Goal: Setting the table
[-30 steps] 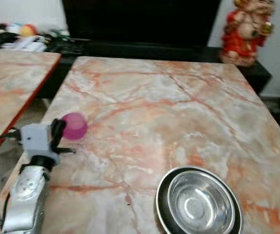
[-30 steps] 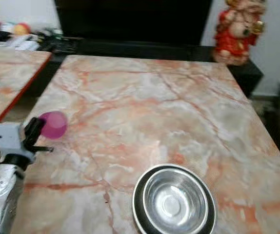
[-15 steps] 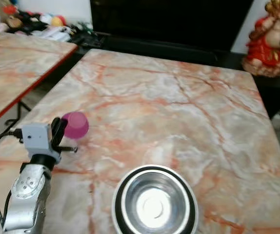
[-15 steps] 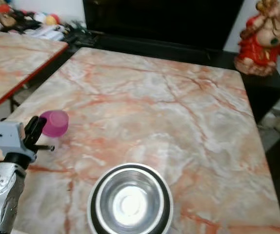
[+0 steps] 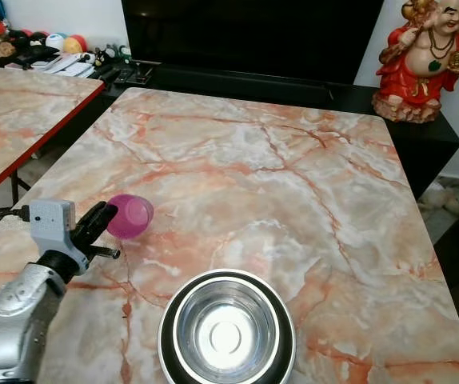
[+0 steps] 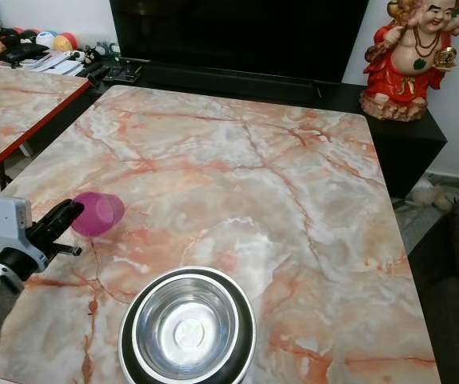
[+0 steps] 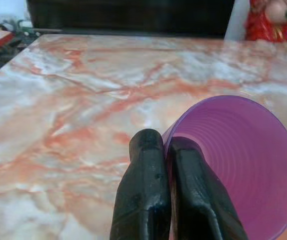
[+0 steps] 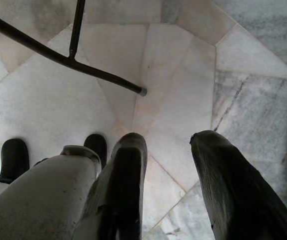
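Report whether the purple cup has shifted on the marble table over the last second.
Yes. The purple cup, pinched at its rim by the left gripper, now sits farther in from the marble table's left edge and nearer the steel bowl.

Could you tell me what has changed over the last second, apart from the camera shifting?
The left gripper has moved the purple cup farther in from the table's left edge, nearer the bowl. Its fingers stay pinched on the cup's rim. The bowl stays put on the table.
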